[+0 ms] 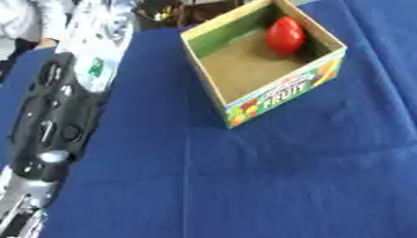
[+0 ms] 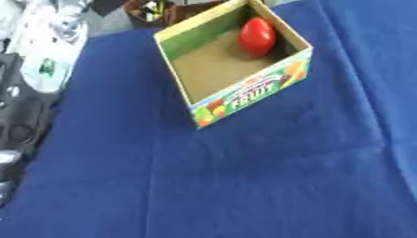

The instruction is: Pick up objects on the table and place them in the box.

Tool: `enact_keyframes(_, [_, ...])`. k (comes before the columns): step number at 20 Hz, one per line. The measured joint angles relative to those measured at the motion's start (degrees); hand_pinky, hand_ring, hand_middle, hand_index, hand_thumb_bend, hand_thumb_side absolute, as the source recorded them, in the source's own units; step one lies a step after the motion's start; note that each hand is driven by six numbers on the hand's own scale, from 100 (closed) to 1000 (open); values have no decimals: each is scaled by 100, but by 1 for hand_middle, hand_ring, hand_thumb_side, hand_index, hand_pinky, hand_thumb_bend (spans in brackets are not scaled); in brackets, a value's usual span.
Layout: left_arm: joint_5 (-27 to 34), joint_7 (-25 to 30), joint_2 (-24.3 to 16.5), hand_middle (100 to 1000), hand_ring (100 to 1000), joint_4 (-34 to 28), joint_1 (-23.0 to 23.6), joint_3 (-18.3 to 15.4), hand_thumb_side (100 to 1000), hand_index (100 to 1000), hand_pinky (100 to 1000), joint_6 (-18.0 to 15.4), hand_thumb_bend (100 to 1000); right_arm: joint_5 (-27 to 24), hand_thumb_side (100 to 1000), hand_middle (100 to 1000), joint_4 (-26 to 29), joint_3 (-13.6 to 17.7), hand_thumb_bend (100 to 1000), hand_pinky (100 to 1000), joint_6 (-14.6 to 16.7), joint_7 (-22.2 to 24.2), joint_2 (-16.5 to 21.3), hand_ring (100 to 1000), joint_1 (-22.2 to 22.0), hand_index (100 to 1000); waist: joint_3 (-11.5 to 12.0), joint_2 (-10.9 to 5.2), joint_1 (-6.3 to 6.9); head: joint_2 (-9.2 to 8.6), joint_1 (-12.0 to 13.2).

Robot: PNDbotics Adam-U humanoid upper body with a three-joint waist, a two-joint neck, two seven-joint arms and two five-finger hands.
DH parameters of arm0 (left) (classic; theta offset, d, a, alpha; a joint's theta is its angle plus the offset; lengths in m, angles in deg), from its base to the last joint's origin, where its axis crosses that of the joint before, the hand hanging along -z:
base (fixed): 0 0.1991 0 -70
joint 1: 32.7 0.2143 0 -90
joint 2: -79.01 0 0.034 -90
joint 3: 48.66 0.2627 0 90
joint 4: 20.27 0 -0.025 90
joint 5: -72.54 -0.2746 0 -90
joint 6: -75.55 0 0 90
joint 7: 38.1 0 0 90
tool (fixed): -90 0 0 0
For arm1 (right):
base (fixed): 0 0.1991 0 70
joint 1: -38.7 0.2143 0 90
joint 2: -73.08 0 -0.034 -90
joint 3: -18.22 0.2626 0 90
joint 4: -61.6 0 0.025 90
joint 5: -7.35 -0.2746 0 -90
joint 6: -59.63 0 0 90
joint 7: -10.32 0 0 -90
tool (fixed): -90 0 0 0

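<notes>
An open cardboard box with a colourful "FRUIT" label stands on the blue cloth at the upper middle. A red rounded fruit lies inside it, against the far right corner. The rest of the box floor is bare brown card. My left arm, black with silver joints, runs up the left edge of the view. Its pale silver far end, where my left hand would be, lies to the left of the box and apart from it, and is too blurred to make out. My right hand shows in neither view.
The blue cloth covers the table and lies flat in front of and to the right of the box. Dark clutter sits beyond the table's far edge, behind the box.
</notes>
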Motion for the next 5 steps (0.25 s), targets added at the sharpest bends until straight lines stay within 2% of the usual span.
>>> enact_keyframes(2, [621, -370, -54, 632, 615, -435, 383, -170, 887, 882, 438, 107, 100, 1, 640, 506, 0, 30, 177, 705, 11, -47, 2, 758, -15, 715, 93, -37, -62, 32, -35])
enact_keyframes(5, [1296, -950, -132, 621, 605, -686, 880, -391, 907, 878, 426, -79, 100, 4, 638, 507, 0, 65, 174, 704, 16, -113, 5, 757, -19, 715, 209, -61, -126, 38, -63])
